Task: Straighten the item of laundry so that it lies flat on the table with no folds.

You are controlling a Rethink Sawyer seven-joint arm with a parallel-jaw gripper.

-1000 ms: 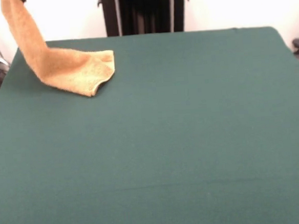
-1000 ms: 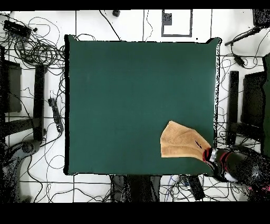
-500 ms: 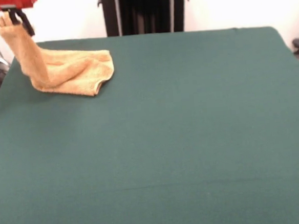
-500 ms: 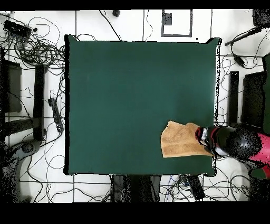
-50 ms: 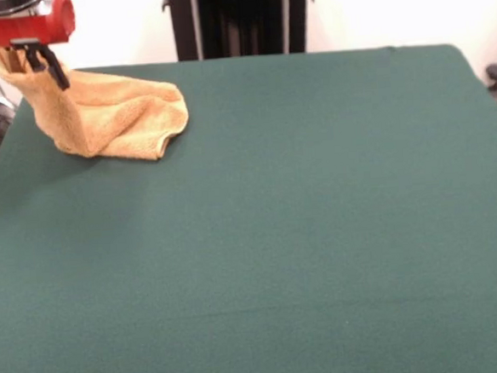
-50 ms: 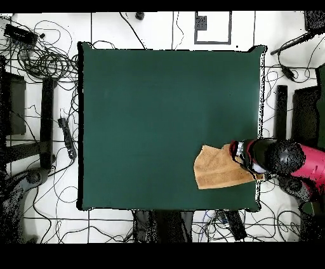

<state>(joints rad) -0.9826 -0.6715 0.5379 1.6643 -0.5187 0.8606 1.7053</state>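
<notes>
Near side of the table [image 5: 262,262] is bare green cloth, nothing to work around; all the action is at the far-left corner in the front view, which is the lower-right corner in the overhead view. The hand towel [image 5: 115,115] sits there bunched, not flat: a rumpled heap on the cloth with one end pulled up into a short peak toward the table's edge. Gripper [image 5: 39,63] has its black fingers [image 5: 55,74] pinched on that raised end, so jaws are closed on the towel's edge. Overhead shows the towel [image 6: 214,170] as a rough wedge, the gripper [image 6: 240,160] over its outer side near the table's [image 6: 165,114] side border. Can't make out the tag or woven band from either view. My read: the step is laying down the held edge. To do it well, I'd drag outward and low, away from the heap, so the slack draws taut before release; dropping straight down would just stack the lifted part onto the pile and add a fold. There's little room left toward the edge, though, so pulling further that way risks draping it over the side. Better to carry the whole piece inward toward open cloth first, then spread. Terry on cloth will probably grab, so a slow pull helps. At least one more regrasp on the opposite corner looks necessary.
</notes>
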